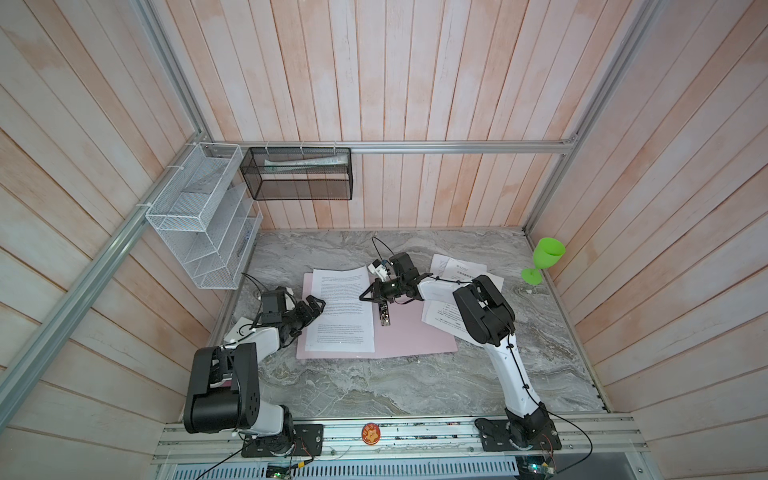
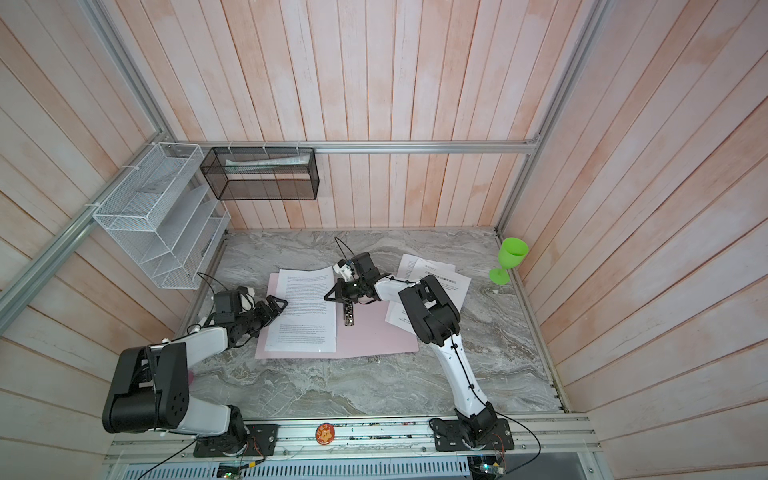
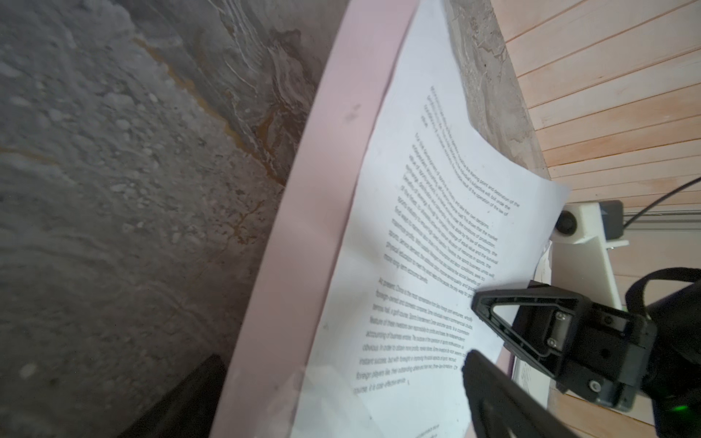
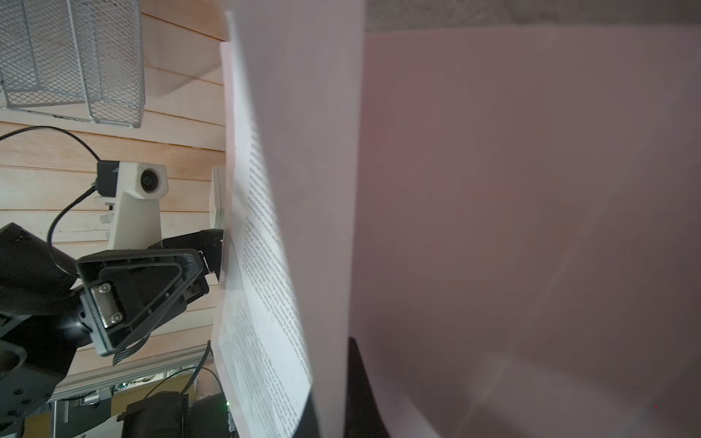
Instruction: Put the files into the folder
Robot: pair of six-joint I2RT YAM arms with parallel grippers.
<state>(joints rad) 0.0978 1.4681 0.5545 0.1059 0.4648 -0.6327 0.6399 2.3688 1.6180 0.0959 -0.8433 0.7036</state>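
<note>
- The pale pink folder (image 1: 415, 338) lies open and flat in the middle of the marble surface (image 1: 374, 386). Its silver clip (image 1: 383, 314) sits at the spine.
- One printed sheet (image 1: 340, 320) covers the folder's left half.
- The right tool (image 1: 365, 296) reaches across to that sheet's right edge, just beside the clip. Its jaws are closed on the paper's edge, which the right wrist view shows lifted.
- The left tool (image 1: 314, 309) hovers at the sheet's left edge with its jaws spread wide, holding nothing.
- The other files (image 1: 457, 270) lie loose to the right of the folder, partly under the right arm. One overlaps the folder's right edge.
</note>
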